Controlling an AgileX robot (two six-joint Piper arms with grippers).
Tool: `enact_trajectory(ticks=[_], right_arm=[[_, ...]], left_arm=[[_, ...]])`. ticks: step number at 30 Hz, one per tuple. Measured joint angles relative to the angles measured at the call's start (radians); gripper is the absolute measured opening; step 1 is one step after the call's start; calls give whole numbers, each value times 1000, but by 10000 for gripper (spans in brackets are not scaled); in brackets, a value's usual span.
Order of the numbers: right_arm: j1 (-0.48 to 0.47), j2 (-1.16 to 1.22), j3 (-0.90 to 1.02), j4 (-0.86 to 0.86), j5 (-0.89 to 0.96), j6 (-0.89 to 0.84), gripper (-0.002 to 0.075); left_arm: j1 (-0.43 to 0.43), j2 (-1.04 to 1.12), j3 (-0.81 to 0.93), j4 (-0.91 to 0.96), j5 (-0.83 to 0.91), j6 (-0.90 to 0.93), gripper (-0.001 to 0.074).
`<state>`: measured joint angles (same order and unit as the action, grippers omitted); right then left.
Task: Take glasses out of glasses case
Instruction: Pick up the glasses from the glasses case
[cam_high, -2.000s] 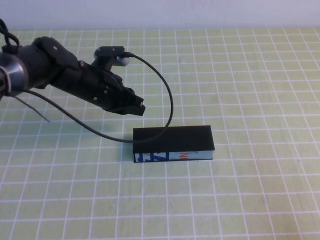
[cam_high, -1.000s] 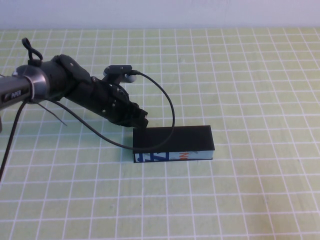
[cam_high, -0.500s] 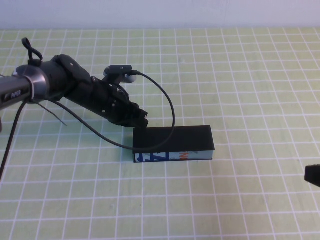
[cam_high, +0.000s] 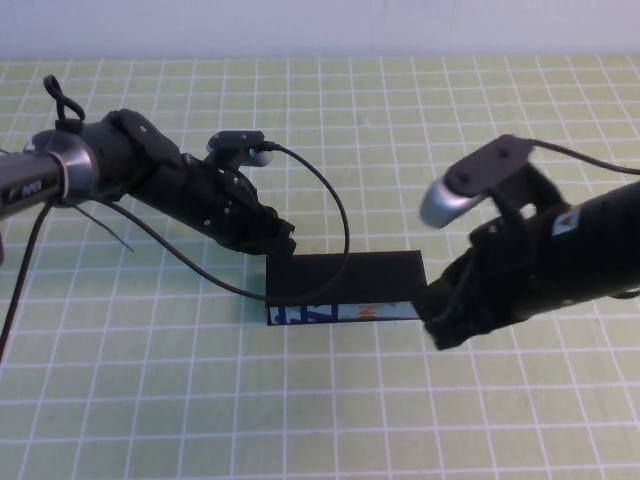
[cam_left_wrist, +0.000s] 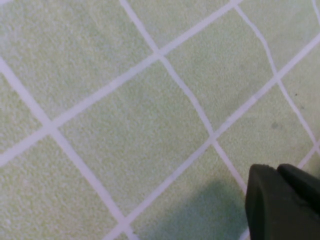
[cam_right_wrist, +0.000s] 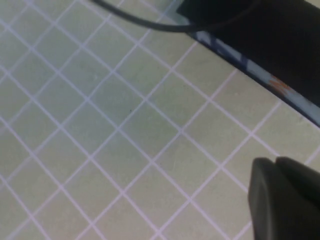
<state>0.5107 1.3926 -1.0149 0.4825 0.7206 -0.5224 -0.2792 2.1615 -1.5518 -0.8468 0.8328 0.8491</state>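
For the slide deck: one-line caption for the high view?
Left gripper at the closed glasses case's left end; right gripper at its right end.

Bright, even, diffuse light overhead; no glare on green gridded worktop (cam_high: 520, 420). Faint soft shadow beside left claw (cam_left_wrist: 282, 202) in its wrist view. Right arm (cam_high: 540, 265) motion-blurred in high view. Right claw (cam_right_wrist: 285, 197) out of focus up close. Glasses case (cam_high: 345, 285) sharp.

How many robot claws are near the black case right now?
2. The left claw sits at the back left corner of the closed glasses case; the right claw is at its right end. Any glasses inside are hidden.
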Motion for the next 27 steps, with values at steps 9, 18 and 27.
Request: enact_trajectory(ticks=[9,18,27], right_arm=[[249,219,-136,-400,-56,-7,-15],[267,300,-151,-491,-224,-102,220],[267,381,-151,-610,-334,-112,322]], left_arm=[[0,0,0,0,0,0,-4],[0,0,0,0,0,0,-4],[0,0,0,0,0,0,-4]])
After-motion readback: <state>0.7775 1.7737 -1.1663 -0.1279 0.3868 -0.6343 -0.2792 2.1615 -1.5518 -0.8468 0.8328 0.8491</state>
